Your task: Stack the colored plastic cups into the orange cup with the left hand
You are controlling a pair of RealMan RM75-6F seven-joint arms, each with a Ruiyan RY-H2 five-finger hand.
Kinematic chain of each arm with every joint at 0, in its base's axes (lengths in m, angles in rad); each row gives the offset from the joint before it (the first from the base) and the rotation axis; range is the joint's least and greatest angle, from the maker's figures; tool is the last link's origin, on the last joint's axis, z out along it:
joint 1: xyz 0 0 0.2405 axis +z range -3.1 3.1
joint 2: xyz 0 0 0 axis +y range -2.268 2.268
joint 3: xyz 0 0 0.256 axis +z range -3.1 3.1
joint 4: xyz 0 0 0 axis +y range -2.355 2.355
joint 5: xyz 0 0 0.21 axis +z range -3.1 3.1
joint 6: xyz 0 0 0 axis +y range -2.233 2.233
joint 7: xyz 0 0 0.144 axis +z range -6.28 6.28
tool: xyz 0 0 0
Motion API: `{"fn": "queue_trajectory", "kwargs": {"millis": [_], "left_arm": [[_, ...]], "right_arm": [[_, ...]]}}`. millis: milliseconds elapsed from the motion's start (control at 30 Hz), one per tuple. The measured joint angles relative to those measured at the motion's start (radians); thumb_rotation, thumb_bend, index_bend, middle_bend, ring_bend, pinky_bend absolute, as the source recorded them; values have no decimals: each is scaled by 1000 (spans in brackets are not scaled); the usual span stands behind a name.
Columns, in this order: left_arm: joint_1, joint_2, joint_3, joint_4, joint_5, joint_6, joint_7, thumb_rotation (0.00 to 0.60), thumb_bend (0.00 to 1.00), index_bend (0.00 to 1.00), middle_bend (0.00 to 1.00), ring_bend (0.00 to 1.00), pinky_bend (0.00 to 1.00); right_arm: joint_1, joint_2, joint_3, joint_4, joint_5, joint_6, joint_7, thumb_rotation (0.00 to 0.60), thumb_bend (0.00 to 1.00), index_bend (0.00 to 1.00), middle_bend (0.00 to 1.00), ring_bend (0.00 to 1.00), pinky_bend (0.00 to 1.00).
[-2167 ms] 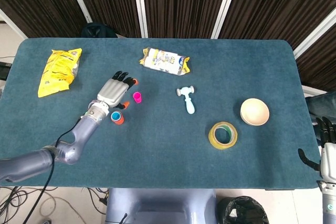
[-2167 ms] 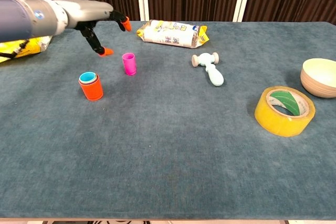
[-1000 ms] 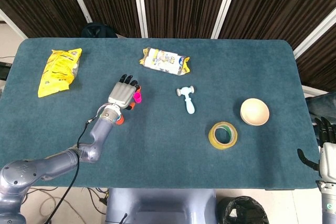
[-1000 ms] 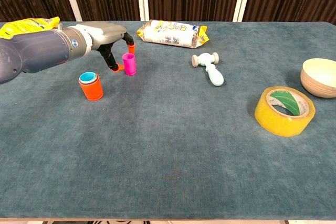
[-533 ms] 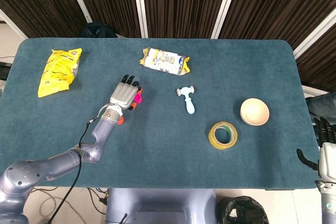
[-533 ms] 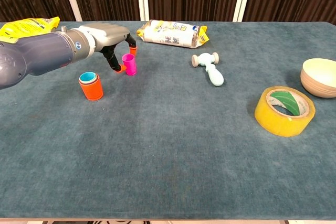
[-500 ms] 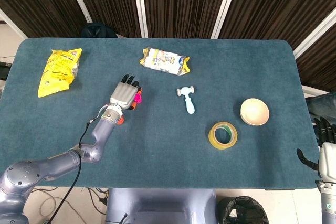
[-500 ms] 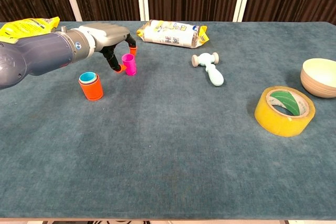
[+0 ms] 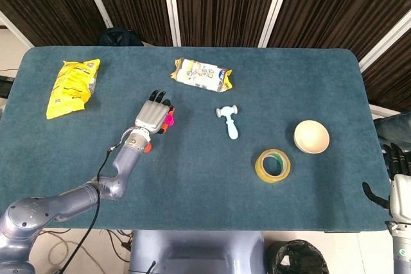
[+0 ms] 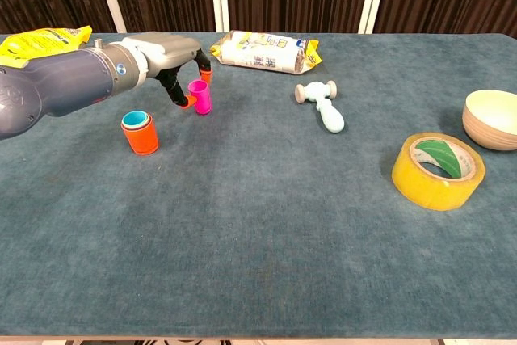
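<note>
The left hand brackets the upright pink cup with orange-tipped fingers either side, though a closed grasp is unclear, while the orange cup stands near on the counter.

No text readable anywhere. Print showing on yellow snack bag and white package, too small for reading.
</note>
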State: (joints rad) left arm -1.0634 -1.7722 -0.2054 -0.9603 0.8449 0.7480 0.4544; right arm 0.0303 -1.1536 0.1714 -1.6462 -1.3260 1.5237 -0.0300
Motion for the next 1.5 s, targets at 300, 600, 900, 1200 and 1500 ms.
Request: {"fn": "queue_trajectory", "kwargs": {"millis": [300, 600, 900, 1200, 1500], "left_arm": [[10, 100, -26, -164, 59, 59, -22, 600, 393, 449, 249, 0, 0], [89, 397, 0, -554, 168, 133, -28, 600, 384, 445, 245, 0, 0], [243, 722, 98, -850, 319, 179, -107, 600, 383, 445, 245, 0, 0], [301, 720, 154, -787, 415, 197, -192, 600, 384, 446, 247, 0, 0], [300, 600, 156, -644, 451, 183, -246, 600, 384, 448, 251, 0, 0]], "right_arm": [[0, 1, -2, -1, -2, -1, 0, 600, 324, 95, 78, 126, 84], [-3, 0, -6, -12, -13, 10, -11, 600, 325, 95, 78, 126, 85], [-2, -4, -7, -16, -14, 11, -23, 600, 325, 95, 78, 126, 85], [2, -11, -10, -7, -11, 2, -28, 600, 324, 95, 78, 126, 85], [0, -11, -7, -5, -7, 5, -23, 600, 325, 95, 78, 126, 82]]}}
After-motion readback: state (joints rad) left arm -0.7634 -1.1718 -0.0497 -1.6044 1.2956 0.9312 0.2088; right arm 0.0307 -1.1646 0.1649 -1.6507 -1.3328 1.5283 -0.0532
